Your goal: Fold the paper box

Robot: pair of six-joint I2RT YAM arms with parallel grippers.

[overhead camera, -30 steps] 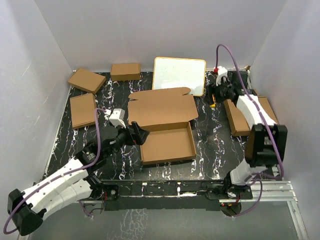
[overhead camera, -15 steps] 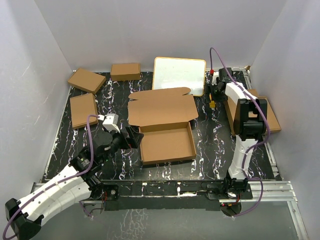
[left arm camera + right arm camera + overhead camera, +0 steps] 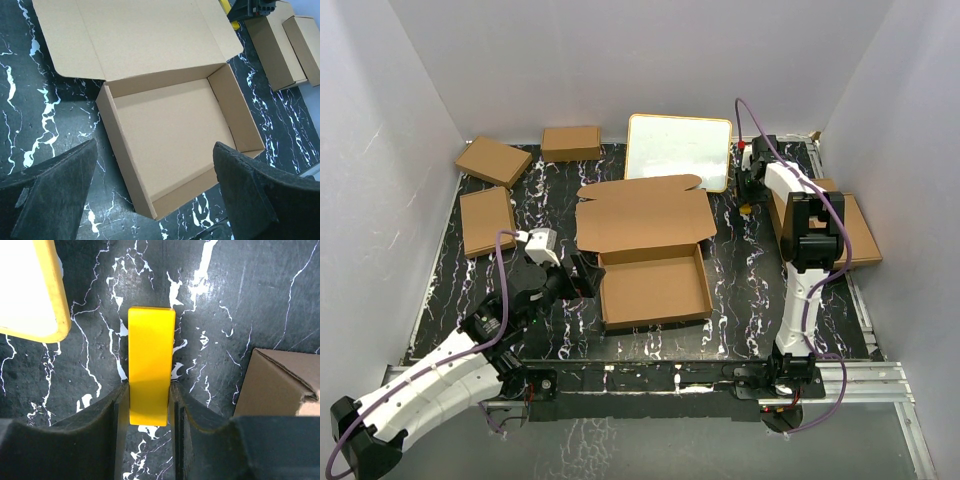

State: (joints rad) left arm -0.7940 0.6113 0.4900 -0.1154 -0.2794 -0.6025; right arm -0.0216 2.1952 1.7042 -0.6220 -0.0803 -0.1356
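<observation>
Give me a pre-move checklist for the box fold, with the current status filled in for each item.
1. Left gripper open and empty: ok. Its jaws stand wide beside the left wall of the paper box.
2. Box walls upright: ok in the left wrist view.
3. Lid closed: not ok. It lies open behind the tray.
4. Right gripper free for the fold: not ok. Its fingers sit against both sides of the yellow block, by the white board, away from the box.
5. Yellow block lifted off the table: cannot tell.
</observation>
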